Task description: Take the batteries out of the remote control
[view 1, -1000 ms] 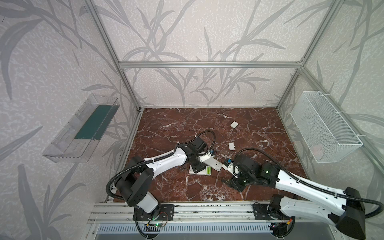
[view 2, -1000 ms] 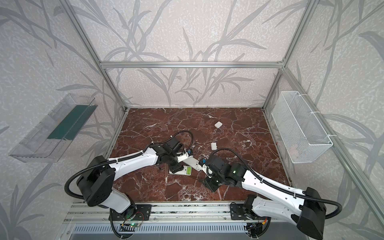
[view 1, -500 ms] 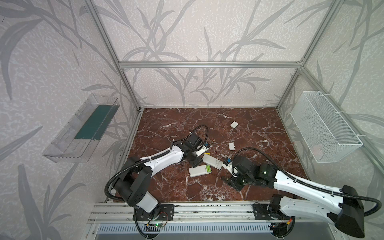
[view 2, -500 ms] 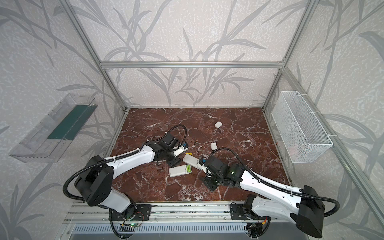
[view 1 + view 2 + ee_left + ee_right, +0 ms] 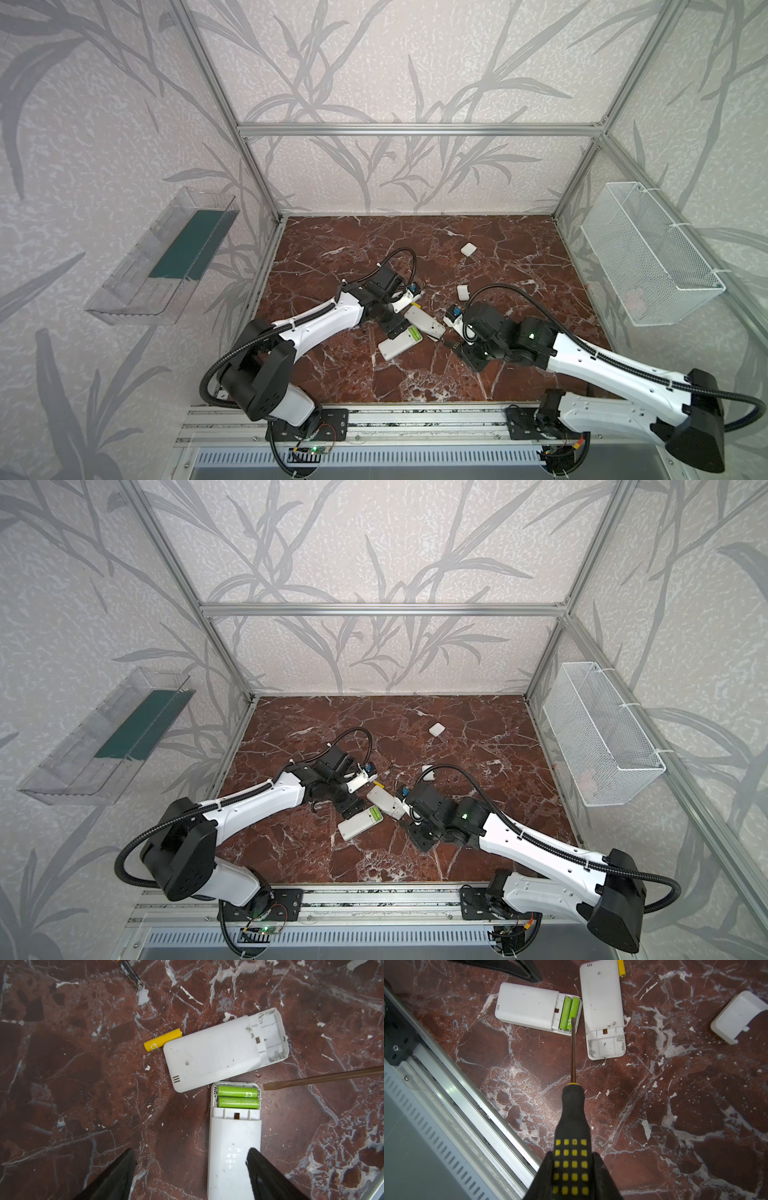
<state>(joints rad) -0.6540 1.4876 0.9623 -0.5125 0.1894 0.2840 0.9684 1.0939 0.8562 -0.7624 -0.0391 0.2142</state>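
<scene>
Two white remotes lie back-up near the floor's middle. The near remote (image 5: 233,1147) (image 5: 527,1004) (image 5: 399,343) holds two lime-green batteries (image 5: 238,1097) (image 5: 569,1012) in its open bay. The far remote (image 5: 216,1053) (image 5: 601,999) has an empty bay, and a yellow battery (image 5: 163,1040) (image 5: 621,968) lies loose at its end. My left gripper (image 5: 191,1155) (image 5: 394,328) is open above the near remote's closed end. My right gripper (image 5: 572,1159) is shut on the screwdriver (image 5: 573,1105). Its tip (image 5: 573,1022) is at the green batteries' bay.
Two white covers (image 5: 468,249) (image 5: 463,291) lie further back; one shows as a white cover (image 5: 737,1016) in the right wrist view. A dark battery (image 5: 132,974) lies loose. A wire basket (image 5: 648,257) hangs right, a clear tray (image 5: 166,257) left. The front rail (image 5: 456,1084) is close.
My left gripper drew back from the remotes, then stayed about there. The right arm and the screwdriver moved a little away from the front rail.
</scene>
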